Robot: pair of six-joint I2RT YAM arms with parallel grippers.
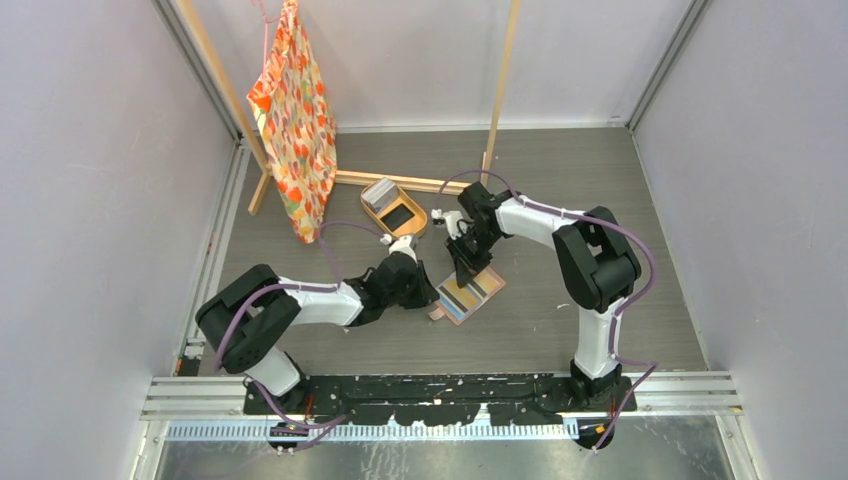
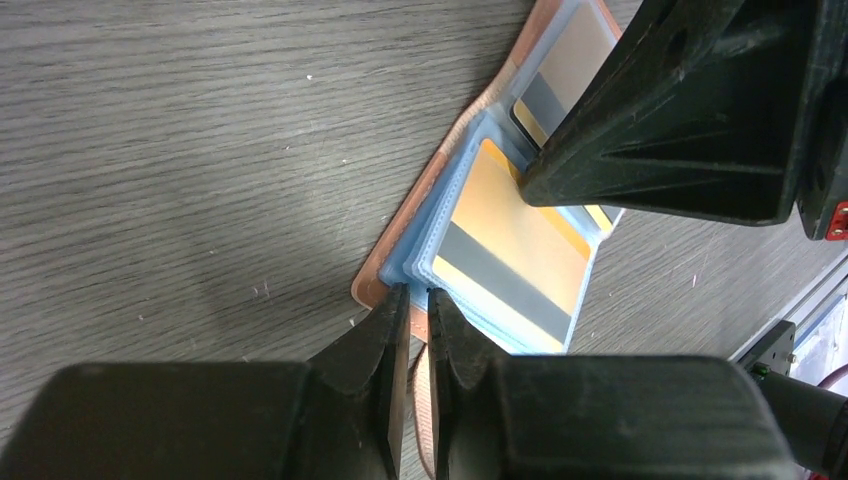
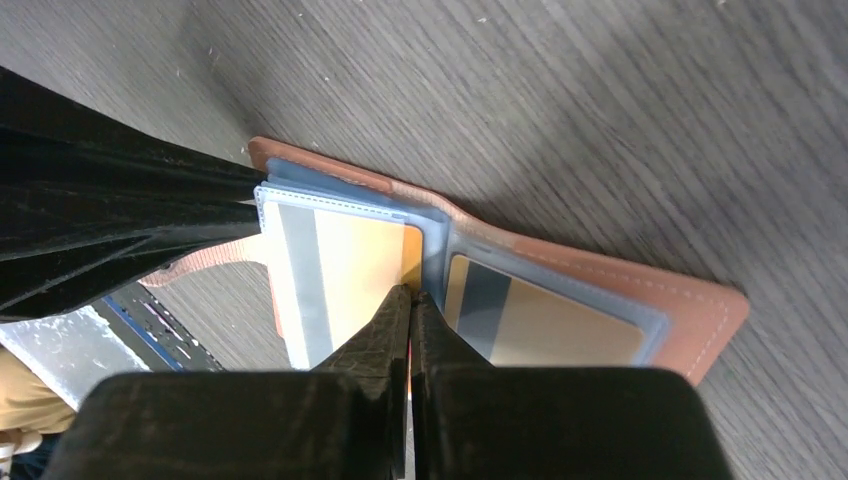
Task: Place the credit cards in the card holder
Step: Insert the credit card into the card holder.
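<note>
The salmon-brown card holder (image 1: 478, 296) lies open on the table between both arms. A tan card with a grey stripe (image 3: 350, 265) sits in its left clear pocket, and a second striped card (image 3: 560, 325) sits in the right pocket. My right gripper (image 3: 410, 293) is shut, its tips resting on the tan card's edge (image 2: 510, 240) at the fold. My left gripper (image 2: 418, 300) is closed at the holder's leather edge (image 2: 437, 172), with the corner of the clear pocket at its fingertips. More credit cards (image 1: 379, 192) lie in the tray.
An oval tan tray (image 1: 425, 217) stands just behind the holder, near my left gripper (image 1: 432, 297) and right gripper (image 1: 462, 268). A patterned orange cloth bag (image 1: 295, 120) hangs from a wooden rack (image 1: 500, 80) at the back left.
</note>
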